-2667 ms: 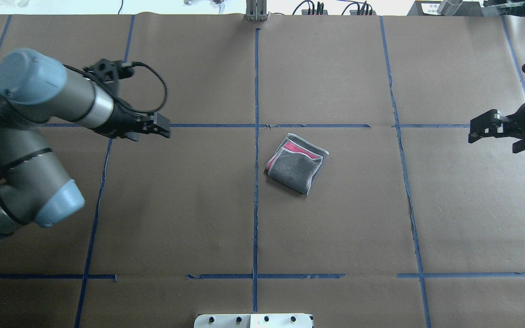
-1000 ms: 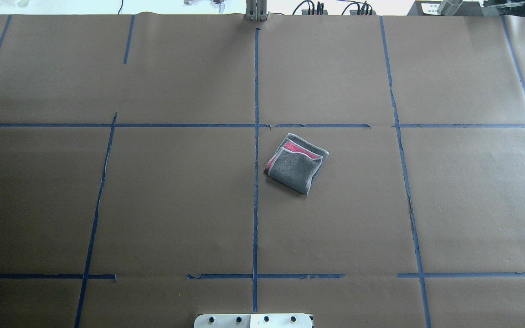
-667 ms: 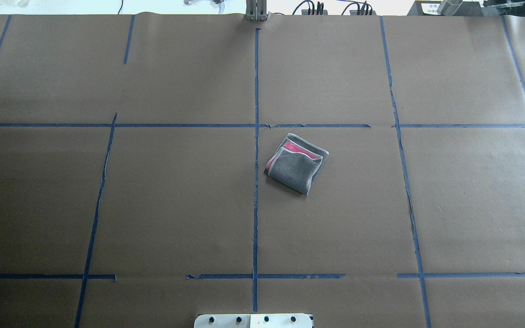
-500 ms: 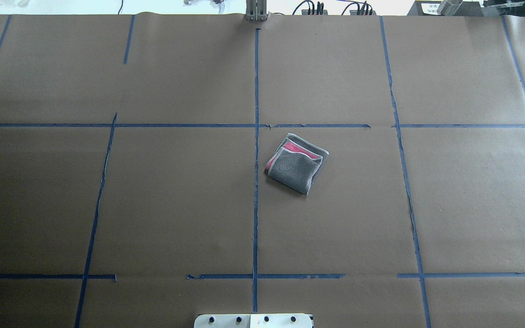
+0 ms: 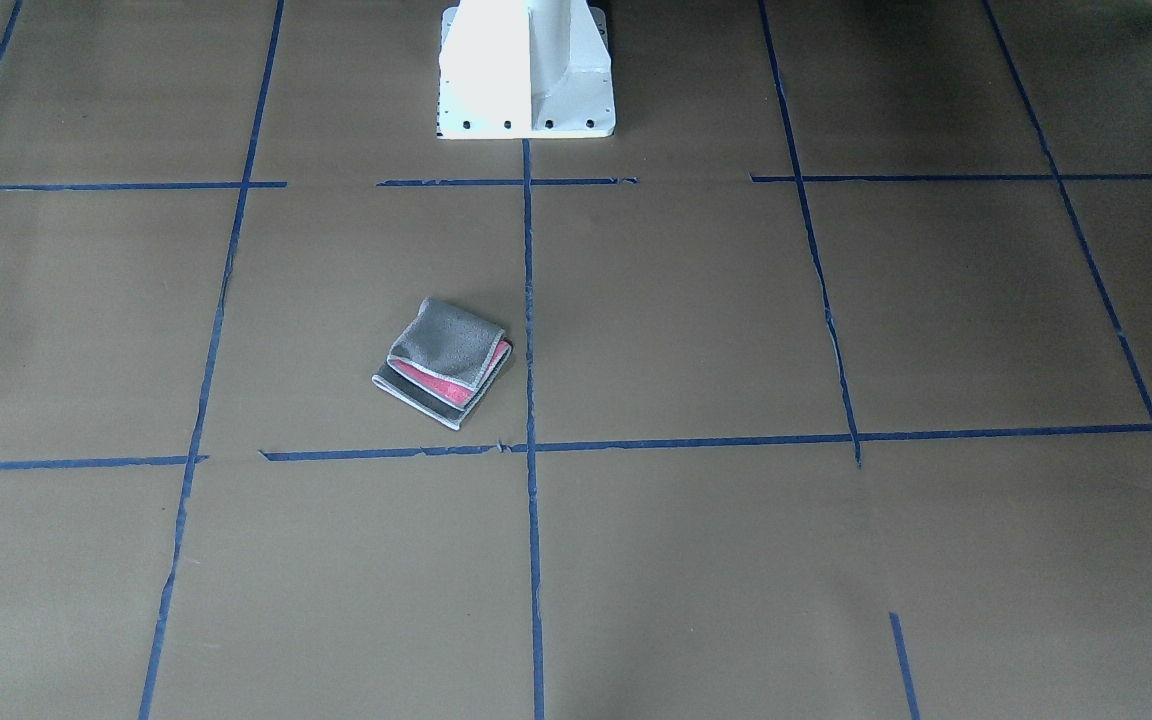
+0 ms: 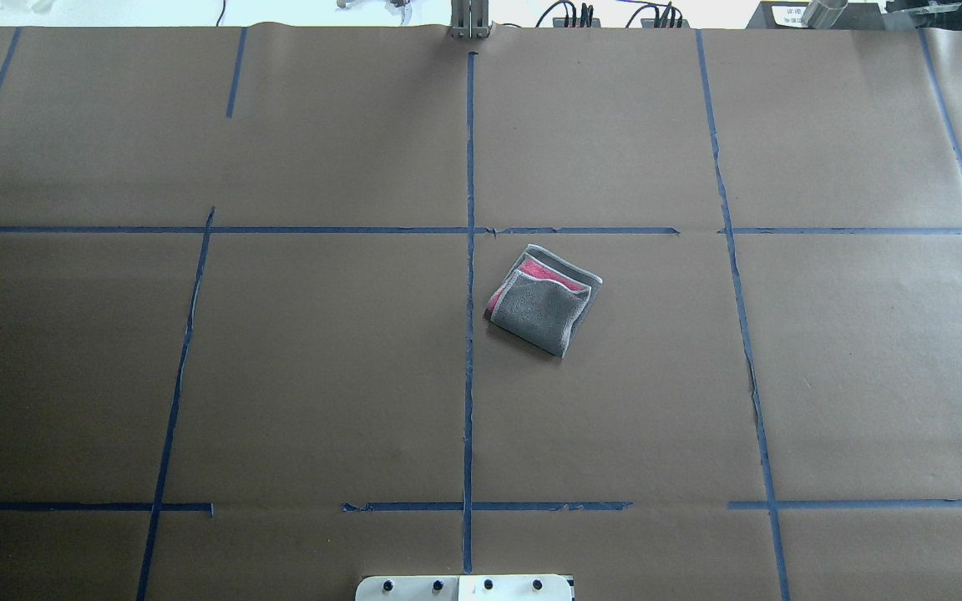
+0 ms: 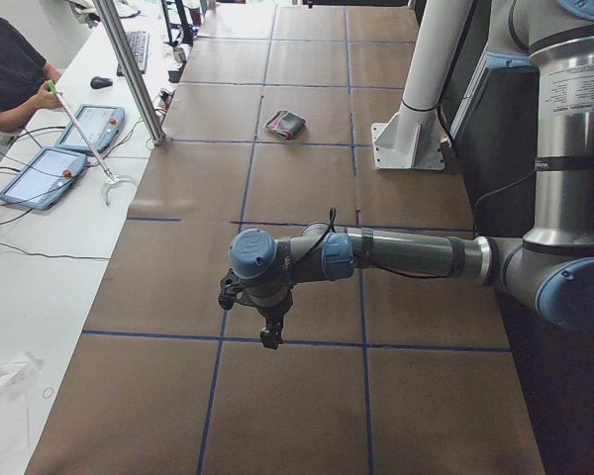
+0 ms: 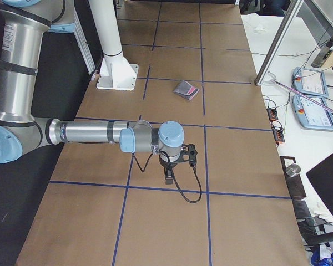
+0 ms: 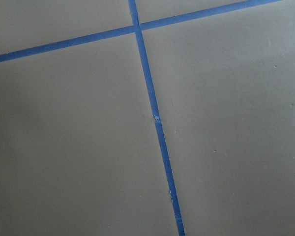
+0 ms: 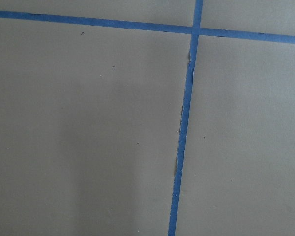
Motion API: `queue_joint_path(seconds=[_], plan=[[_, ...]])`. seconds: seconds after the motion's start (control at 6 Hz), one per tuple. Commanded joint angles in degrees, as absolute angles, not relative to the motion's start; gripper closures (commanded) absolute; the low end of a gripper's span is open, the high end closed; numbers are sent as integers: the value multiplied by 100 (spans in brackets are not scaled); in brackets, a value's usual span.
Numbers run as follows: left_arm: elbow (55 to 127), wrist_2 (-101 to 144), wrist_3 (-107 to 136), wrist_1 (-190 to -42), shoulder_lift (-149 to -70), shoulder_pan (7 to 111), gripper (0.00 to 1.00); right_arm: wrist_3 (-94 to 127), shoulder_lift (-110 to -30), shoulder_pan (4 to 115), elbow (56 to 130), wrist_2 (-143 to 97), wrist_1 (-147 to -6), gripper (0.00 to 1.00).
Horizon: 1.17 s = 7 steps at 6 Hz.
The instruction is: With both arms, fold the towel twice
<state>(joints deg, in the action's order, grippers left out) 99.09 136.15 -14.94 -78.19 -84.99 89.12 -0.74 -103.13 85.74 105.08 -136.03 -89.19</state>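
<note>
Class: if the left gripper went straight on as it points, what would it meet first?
The left gripper points down, so probably the table paper near a blue tape line.

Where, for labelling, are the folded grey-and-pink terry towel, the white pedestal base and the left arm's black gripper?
Folded grey-and-pink terry towel (image 6: pixel 541 307): overhead view, grey top layer.
White pedestal base (image 5: pixel 526 70): front-facing view, front face.
Left arm's black gripper (image 7: pixel 270 340): left-side view, between fingertips.

Brown table, blue tape grid, folded towel near centre
</note>
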Motion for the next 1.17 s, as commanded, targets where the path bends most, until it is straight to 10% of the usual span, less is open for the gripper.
queue_joint_path(seconds=[0.0, 1.0], plan=[[9914, 13623, -1398, -7840, -8534, 8912, 0, -114, -10423, 8587, 10564, -13544, -8938, 0], [10028, 13553, -1424, -7831, -8578, 8912, 0, -105, -10415, 8578, 10529, -13596, -8930, 0]])
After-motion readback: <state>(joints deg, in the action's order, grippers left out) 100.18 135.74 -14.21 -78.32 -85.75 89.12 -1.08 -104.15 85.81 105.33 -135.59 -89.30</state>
